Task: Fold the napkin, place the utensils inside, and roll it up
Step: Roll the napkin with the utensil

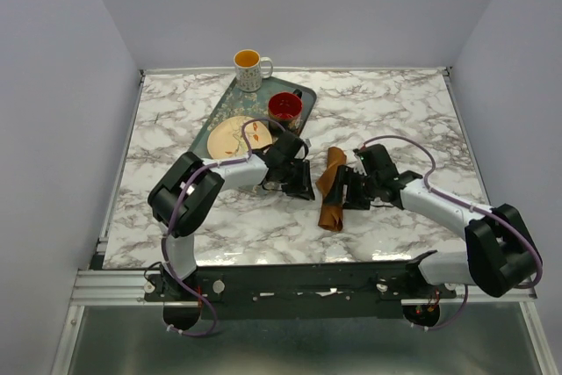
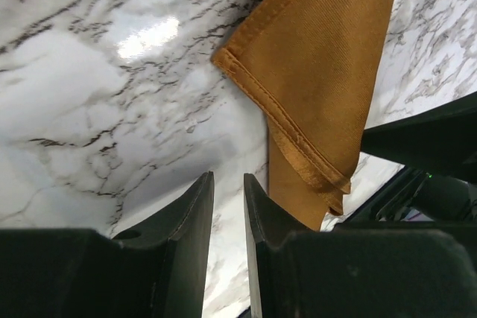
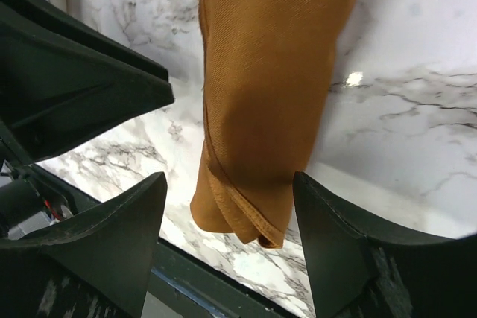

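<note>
One napkin [image 1: 331, 189] lies rolled into a slim tube on the table [image 1: 395, 111], just right of the tray's [image 1: 211, 122] near corner. Left tool [image 2: 227, 180] sits between tray and napkin, jaws a narrow slit, holding nothing. Right tool [image 3: 229, 184] is on the napkin's far side from the tray, jaws wide, straddling the roll's near end without gripping.

The roll looks about done. The hemmed flap on top could spring open, so press it flat with the left tool, then close the right tool gently and turn the seam under.

Counts: one napkin, one tray, one plate [image 1: 235, 136], one mug [image 1: 250, 68], one red cup [image 1: 285, 107], two tools. No utensils are in sight; whether they are inside the roll cannot be told.
</note>
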